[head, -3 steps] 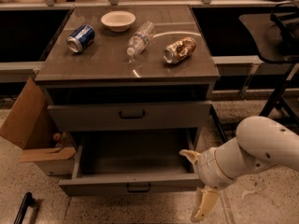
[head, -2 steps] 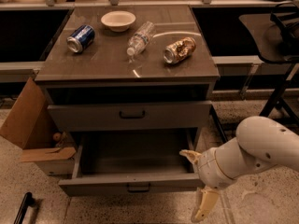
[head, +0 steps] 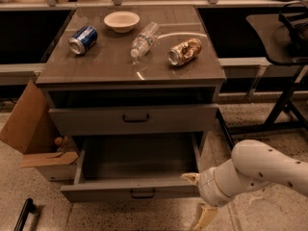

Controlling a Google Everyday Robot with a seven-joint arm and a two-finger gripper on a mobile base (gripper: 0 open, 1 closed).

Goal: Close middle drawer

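The middle drawer [head: 130, 189] sits pulled far out, low in the cabinet. My gripper [head: 197, 199] hangs just beside its right front corner, fingers apart and holding nothing. I think the push comes next: press the front straight in. On top I count two cans, a blue can [head: 83, 33] and a gold can [head: 185, 52], plus one bottle [head: 144, 38] and one bowl [head: 121, 20].

Middle drawer [head: 110, 192]: pulled out, with free room inside; its front juts into the floor space before the cabinet.
Before the drawer front: open floor along its left and middle stretch.
Right front corner: gripper [head: 195, 201] just beside it, fingers spread; white arm [head: 262, 170] fills the lower right.
Left side: cardboard box [head: 24, 124] near the drawer's flank, its flap [head: 48, 159] just beside the drawer wall.
Lower left floor: dark bar [head: 24, 214].
Right of cabinet: black frame legs [head: 281, 105], well apart from the drawer.
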